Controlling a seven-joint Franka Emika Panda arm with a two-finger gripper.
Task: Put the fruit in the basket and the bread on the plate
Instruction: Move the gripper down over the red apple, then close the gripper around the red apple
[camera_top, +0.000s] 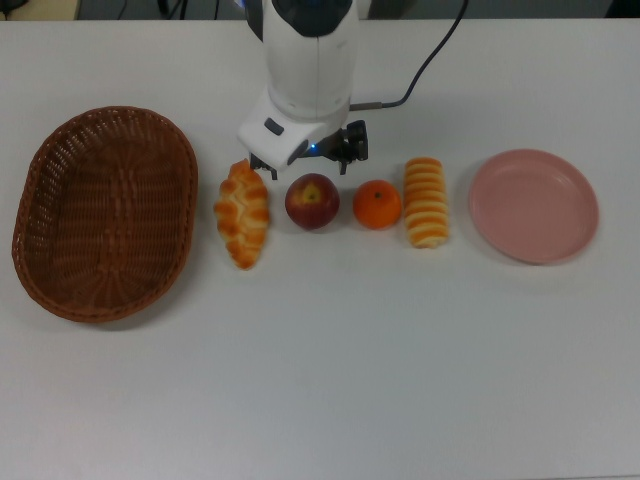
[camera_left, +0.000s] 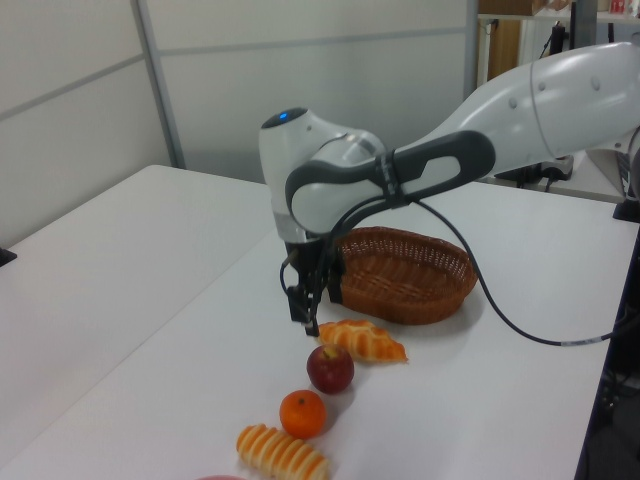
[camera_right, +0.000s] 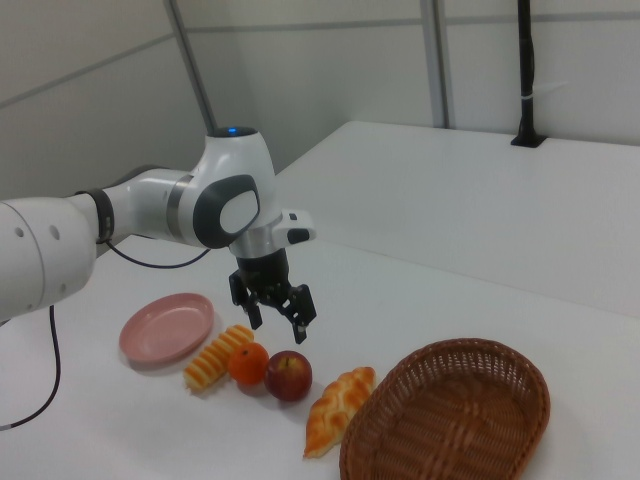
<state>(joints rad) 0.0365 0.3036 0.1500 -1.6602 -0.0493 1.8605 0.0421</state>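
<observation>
Four items lie in a row on the white table: a braided loaf, a red apple, an orange mandarin and a striped roll. The wicker basket stands empty at the top view's left. At that row's right end sits the bare pink plate. My gripper is open and holds nothing. It hangs just behind the apple and a little above it. In the left view the gripper is between the basket and the apple.
The white arm and its black cable reach in from the top view's upper edge. A second white table adjoins along a seam in the left view. The table's near half in the top view holds no objects.
</observation>
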